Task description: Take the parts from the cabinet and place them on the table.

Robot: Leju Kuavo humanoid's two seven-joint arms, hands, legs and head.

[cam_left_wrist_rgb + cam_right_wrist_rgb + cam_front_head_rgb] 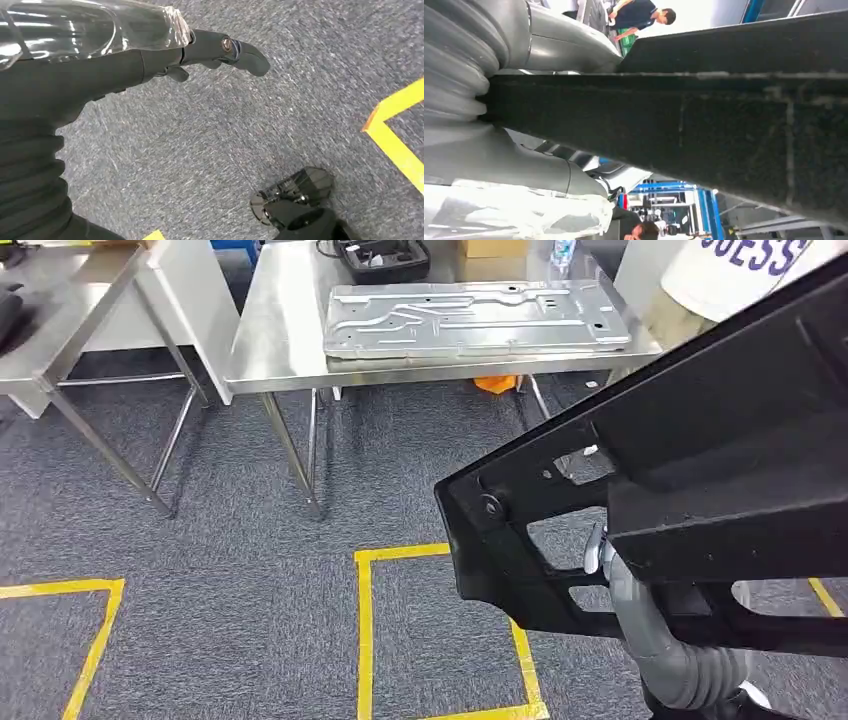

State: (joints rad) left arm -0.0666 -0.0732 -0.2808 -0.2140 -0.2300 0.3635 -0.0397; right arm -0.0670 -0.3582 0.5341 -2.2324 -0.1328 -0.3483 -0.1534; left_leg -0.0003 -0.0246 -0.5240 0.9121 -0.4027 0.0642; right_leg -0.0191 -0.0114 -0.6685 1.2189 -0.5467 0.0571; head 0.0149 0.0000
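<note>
A large black metal frame part with cut-outs fills the right side of the head view, tilted up to the right. My right hand grips it from behind and is mostly hidden by it. In the right wrist view the grey thumb and fingers wrap the part's black edge. Ahead stands a steel table with a silver stamped metal plate lying flat on it. My left hand hangs over the grey carpet with its fingers stretched out and nothing in it.
A person in a white shirt stands at the table's far right corner. A black case sits at the back of the table. A second steel table stands to the left. Yellow tape marks squares on the carpet.
</note>
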